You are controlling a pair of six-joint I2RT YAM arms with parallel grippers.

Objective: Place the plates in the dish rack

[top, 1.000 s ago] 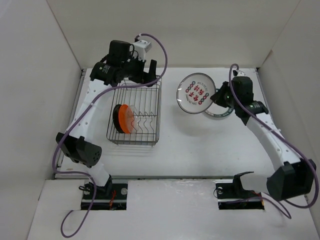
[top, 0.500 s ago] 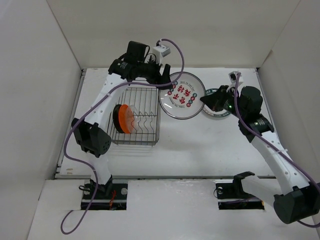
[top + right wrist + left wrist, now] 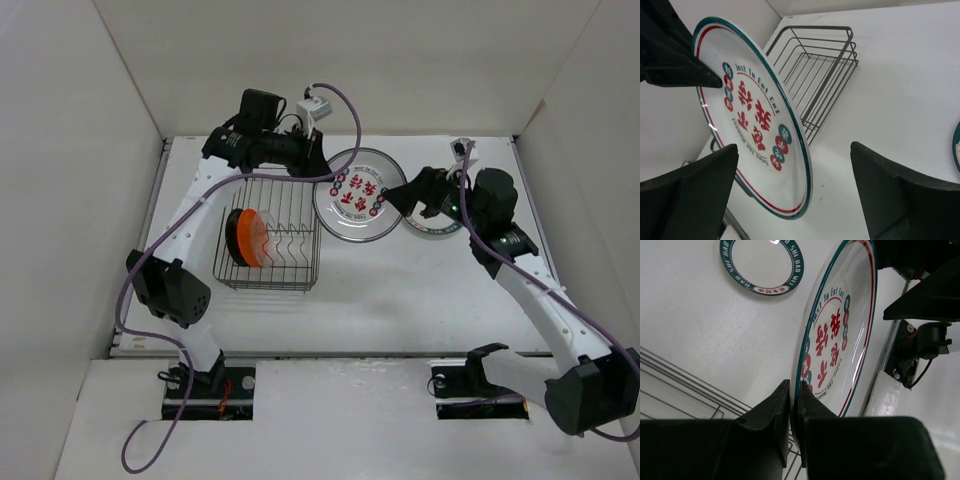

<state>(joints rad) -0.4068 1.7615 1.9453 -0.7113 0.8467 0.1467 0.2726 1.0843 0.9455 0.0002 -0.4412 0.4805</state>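
A large white plate (image 3: 355,198) with red characters and a thin teal and red rim hangs tilted above the table, just right of the dish rack (image 3: 268,232). My left gripper (image 3: 320,162) is shut on its far-left rim (image 3: 799,371). My right gripper (image 3: 412,198) is open, and the plate's near edge (image 3: 790,180) lies between its spread fingers (image 3: 695,192). An orange plate (image 3: 250,238) and a black plate (image 3: 232,236) stand upright in the rack. A white plate with a dark green rim band (image 3: 438,224) lies flat under the right wrist.
The green-rimmed plate (image 3: 762,265) lies on the white table just right of the held plate. Rack wires (image 3: 685,392) run below my left fingers, and the rack's right end (image 3: 815,70) is behind the held plate. White walls enclose the table on three sides.
The left gripper came over from the rack's far side and shut on the big plate's rim. The right gripper carried that plate leftward, then opened off it.
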